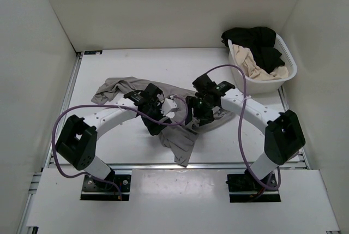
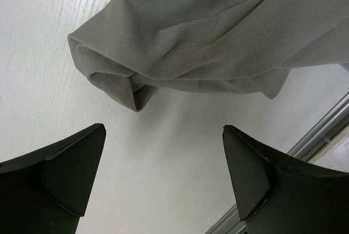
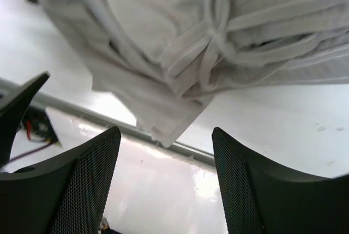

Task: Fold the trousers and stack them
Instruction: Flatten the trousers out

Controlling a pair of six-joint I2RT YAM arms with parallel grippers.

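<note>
Left hand (image 2: 163, 130), right hand (image 3: 164, 131) over trousers (image 1: 180, 142)

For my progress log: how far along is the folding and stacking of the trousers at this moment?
Nothing looks done yet: the trousers lie crumpled on the table, with no neat fold and no stack. In hand: the left hand and the right hand hang open over the cloth, gripping nothing. Still to do: grasp, fold, stack.

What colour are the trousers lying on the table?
The trousers are plain grey-taupe, with no pattern. The left wrist view shows this best.
</note>
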